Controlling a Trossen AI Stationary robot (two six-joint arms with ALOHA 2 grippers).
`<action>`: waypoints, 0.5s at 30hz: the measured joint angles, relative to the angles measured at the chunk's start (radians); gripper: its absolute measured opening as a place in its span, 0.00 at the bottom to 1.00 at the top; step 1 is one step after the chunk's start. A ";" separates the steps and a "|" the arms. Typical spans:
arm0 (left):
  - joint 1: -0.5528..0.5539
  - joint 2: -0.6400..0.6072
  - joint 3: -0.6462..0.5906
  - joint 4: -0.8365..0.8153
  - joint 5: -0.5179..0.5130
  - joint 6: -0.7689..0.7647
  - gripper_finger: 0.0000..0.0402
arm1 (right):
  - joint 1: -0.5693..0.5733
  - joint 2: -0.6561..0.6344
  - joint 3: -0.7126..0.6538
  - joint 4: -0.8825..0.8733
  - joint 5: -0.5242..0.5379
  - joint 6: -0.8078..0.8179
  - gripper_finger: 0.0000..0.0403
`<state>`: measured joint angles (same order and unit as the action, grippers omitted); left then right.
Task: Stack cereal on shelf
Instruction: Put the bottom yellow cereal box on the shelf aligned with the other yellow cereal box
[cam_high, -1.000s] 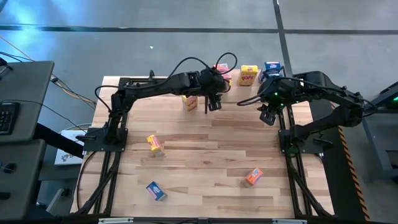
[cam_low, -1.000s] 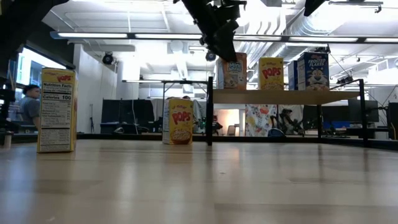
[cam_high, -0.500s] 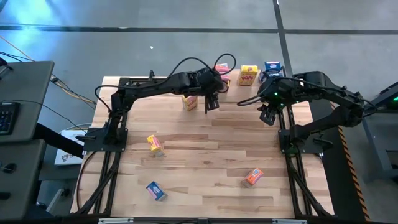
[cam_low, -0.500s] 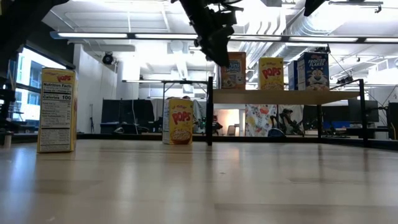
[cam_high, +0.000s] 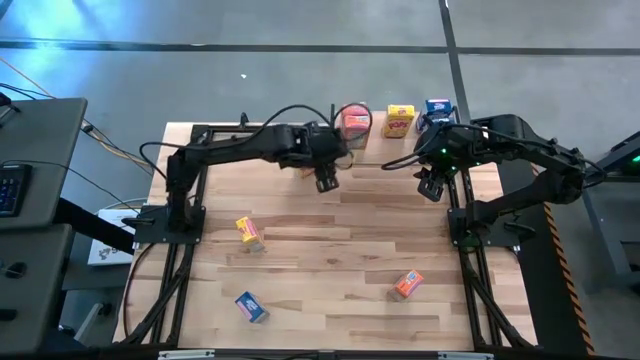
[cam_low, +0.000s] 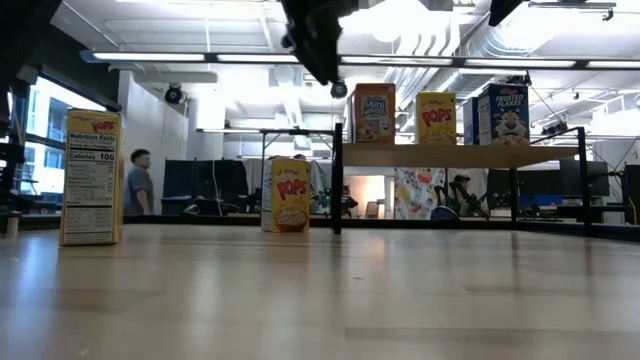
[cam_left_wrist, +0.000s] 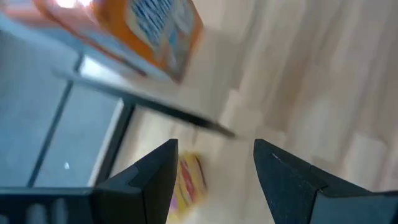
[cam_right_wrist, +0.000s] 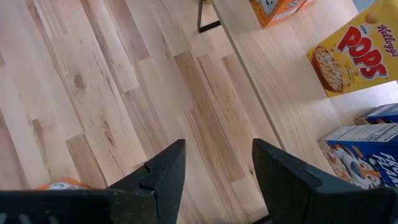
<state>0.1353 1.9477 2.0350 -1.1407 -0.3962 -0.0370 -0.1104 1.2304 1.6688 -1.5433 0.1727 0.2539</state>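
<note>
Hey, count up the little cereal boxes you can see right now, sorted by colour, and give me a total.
Orange boxes: 3 (two on the shelf, one on the table)
Yellow boxes: 3 (shelf, beside the shelf's post, table)
Blue boxes: 3 (two on the shelf, one on the table)
Total: 9 clearly visible

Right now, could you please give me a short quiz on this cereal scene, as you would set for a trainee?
1. How many cereal boxes stand on the shelf?
2. True or false: the left gripper holds a box.
3. Which shelf box stands nearest the right gripper? A orange, B yellow, C blue.
Key: 1. Five. 2. False: it is open and empty. 3. C, the blue Frosted Flakes box.
</note>
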 joint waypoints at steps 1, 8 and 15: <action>-0.013 -0.005 0.000 -0.032 -0.002 -0.029 0.50 | 0.000 0.000 0.000 0.000 0.000 0.000 0.44; -0.083 -0.042 0.000 -0.188 -0.009 -0.214 0.50 | 0.000 0.000 0.000 0.000 0.000 0.000 0.44; -0.098 -0.054 -0.001 -0.295 -0.012 -0.369 0.50 | 0.000 0.000 0.000 0.000 0.000 0.000 0.44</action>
<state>0.0369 1.8932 2.0342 -1.4356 -0.4080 -0.4060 -0.1104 1.2301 1.6688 -1.5433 0.1730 0.2539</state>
